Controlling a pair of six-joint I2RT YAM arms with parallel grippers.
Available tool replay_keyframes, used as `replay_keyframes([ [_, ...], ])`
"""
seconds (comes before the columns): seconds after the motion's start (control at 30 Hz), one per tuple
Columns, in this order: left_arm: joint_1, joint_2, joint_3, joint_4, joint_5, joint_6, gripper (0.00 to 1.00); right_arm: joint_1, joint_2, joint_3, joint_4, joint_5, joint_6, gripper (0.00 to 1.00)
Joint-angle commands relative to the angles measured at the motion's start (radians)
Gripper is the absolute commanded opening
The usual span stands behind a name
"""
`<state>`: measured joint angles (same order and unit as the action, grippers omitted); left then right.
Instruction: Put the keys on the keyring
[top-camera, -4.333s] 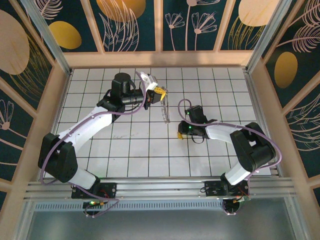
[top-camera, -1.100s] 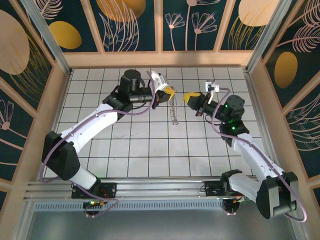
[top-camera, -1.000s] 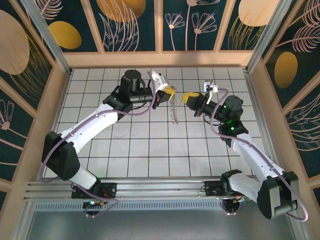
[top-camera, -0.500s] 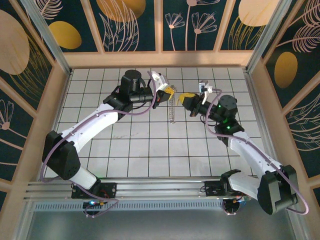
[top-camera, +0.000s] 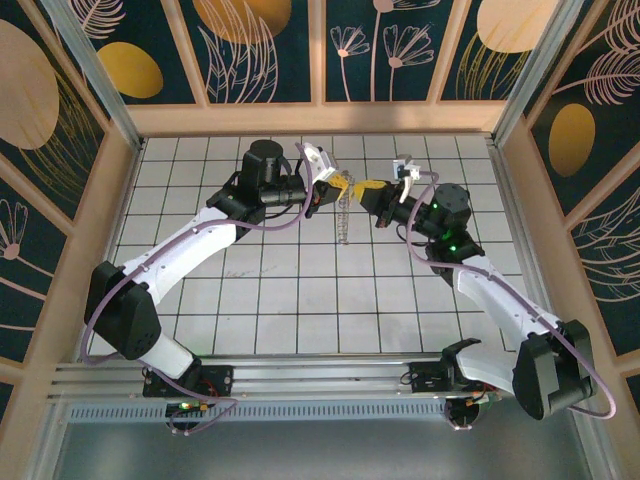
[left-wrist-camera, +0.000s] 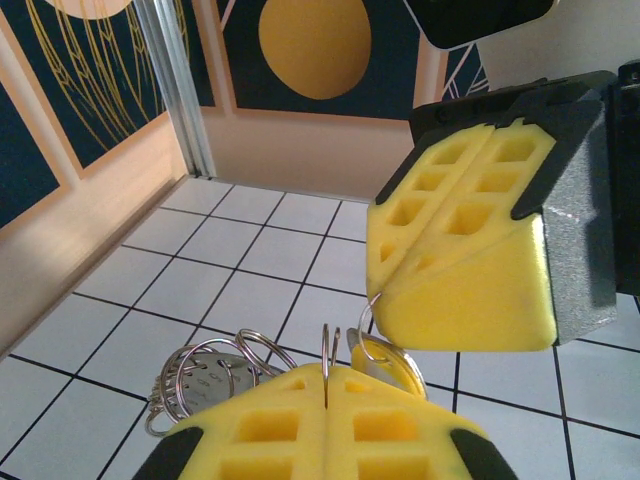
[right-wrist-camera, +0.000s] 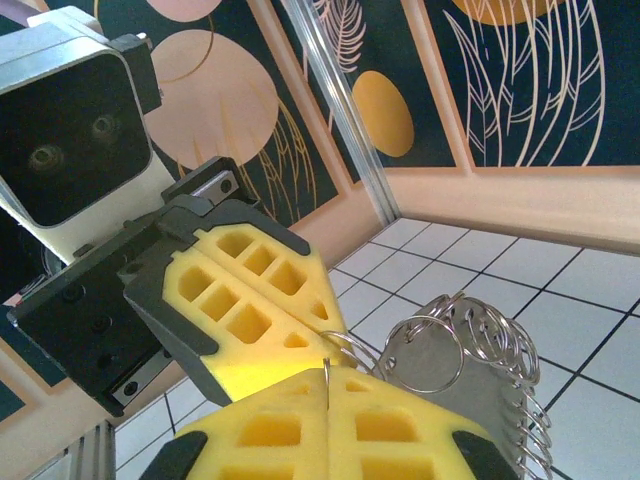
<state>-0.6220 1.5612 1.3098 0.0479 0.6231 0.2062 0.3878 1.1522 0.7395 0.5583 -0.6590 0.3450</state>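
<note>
behind left end effector (left-wrist-camera: 327, 395), keyring (left-wrist-camera: 205, 376) half-hidden

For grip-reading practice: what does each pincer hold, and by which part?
Left pincer: the chain of silver rings, by its top ring. Right pincer: a wire ring, by its rim.

Keyring (top-camera: 344, 220) under L end effector (top-camera: 341, 185).

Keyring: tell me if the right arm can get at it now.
Probably yes: the right tool sits right against the keyring hanging from the shut left tool, nothing between them; its own jaws look shut on one of its rings.
</note>
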Motion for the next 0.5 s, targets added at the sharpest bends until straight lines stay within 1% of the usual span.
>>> replay_keyframes([
  [0.0,-0.005,0.008,0.035,0.021,0.031,0.013,0.0,0.01,0.011,0.047,0.055,0.002,-0.023,0.0],
  [0.47,-0.005,0.005,0.029,0.023,0.045,0.016,0.0,0.01,0.043,0.066,0.049,0.021,-0.033,0.0],
])
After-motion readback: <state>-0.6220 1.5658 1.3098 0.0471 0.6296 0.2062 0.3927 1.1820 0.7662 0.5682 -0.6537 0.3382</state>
